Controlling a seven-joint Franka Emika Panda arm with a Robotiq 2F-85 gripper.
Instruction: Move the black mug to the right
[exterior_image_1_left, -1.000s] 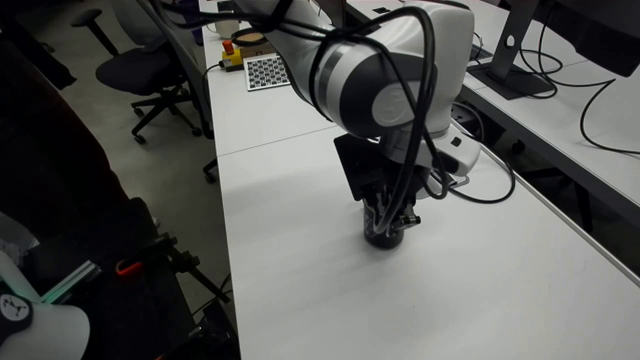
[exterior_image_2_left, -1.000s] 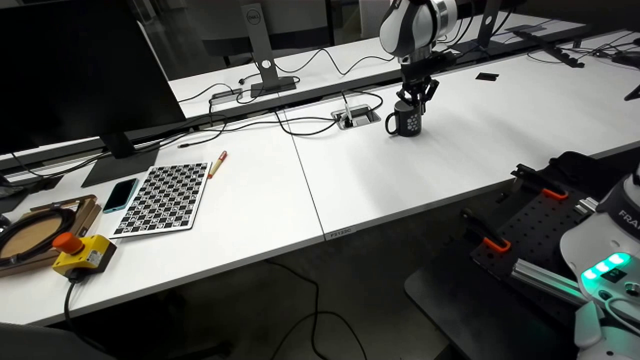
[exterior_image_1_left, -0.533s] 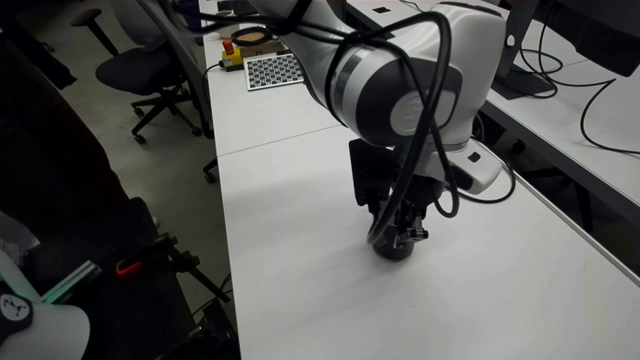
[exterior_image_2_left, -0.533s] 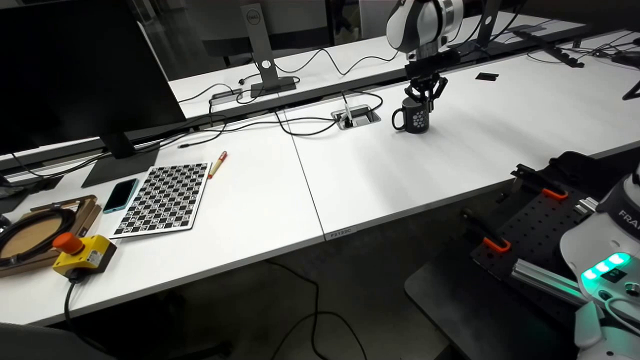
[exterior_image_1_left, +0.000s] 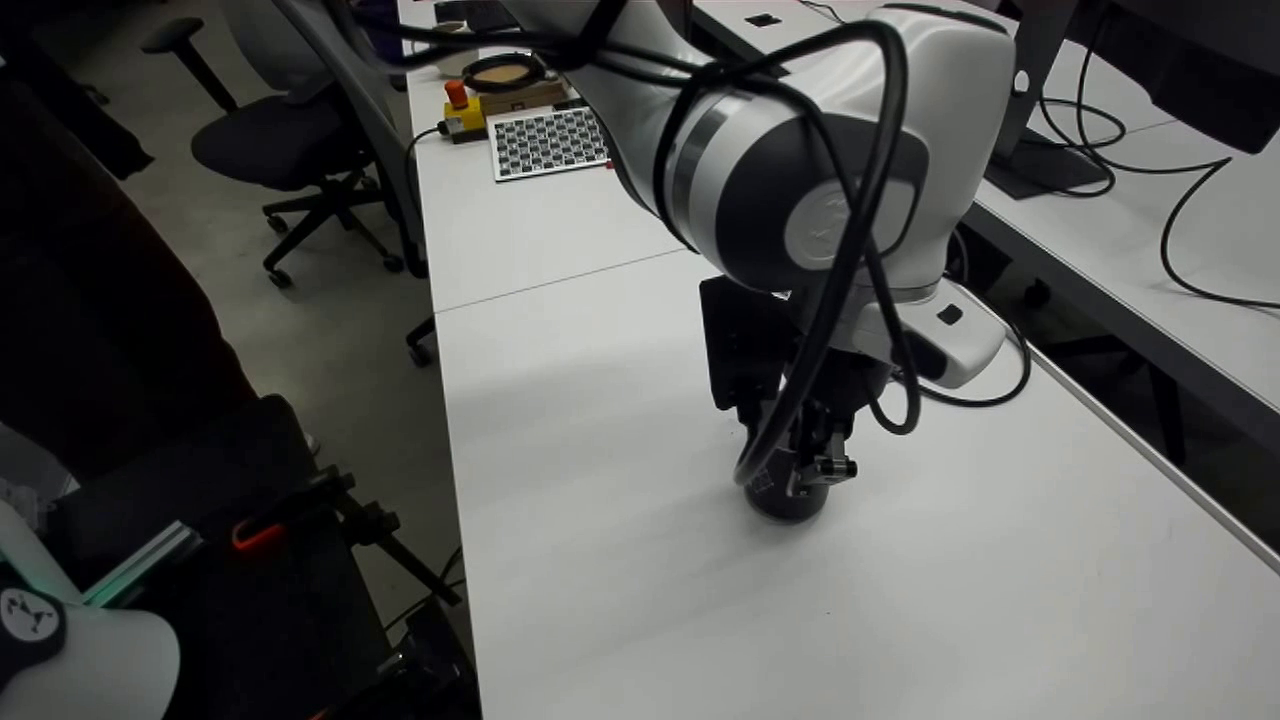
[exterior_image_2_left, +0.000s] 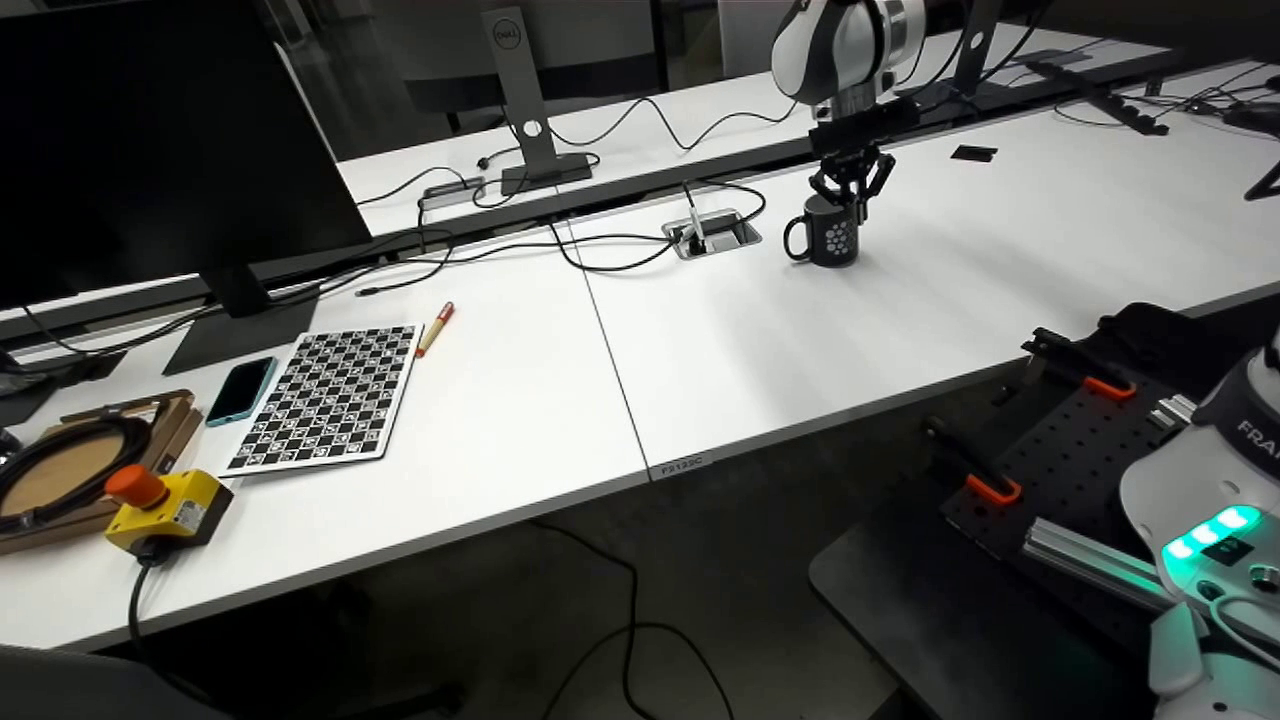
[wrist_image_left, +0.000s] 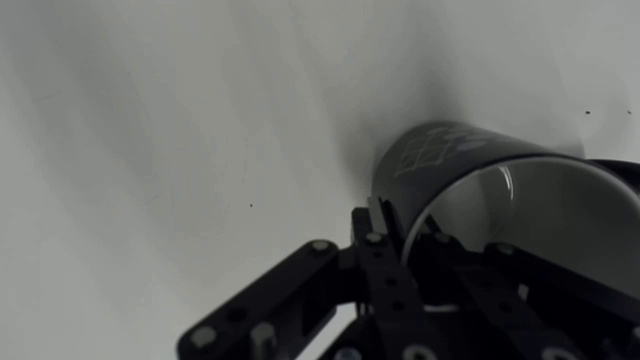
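Note:
The black mug (exterior_image_2_left: 833, 238) stands upright at the table top in both exterior views, dark with a pale dotted print and a side handle; it is partly hidden behind the gripper and cables in an exterior view (exterior_image_1_left: 788, 502). In the wrist view the mug (wrist_image_left: 450, 147) shows its grey inside and pale rim at the right. My gripper (wrist_image_left: 406, 220) is shut on the mug's wall, one finger outside and one inside the rim. The gripper (exterior_image_2_left: 850, 205) points down at the mug's side away from the handle. The base touches the table.
A recessed cable box (exterior_image_2_left: 745, 236) with wires lies beside the mug's handle side. A small flat black piece (exterior_image_2_left: 975, 153) lies farther along the white table (exterior_image_2_left: 720, 350). A checkered board (exterior_image_2_left: 330, 395), phone (exterior_image_2_left: 242, 390) and emergency stop (exterior_image_2_left: 170, 510) lie far along.
From one second to half a second ago, my gripper and the mug moved together away from the cable box, along the table. Since then they have hardly moved.

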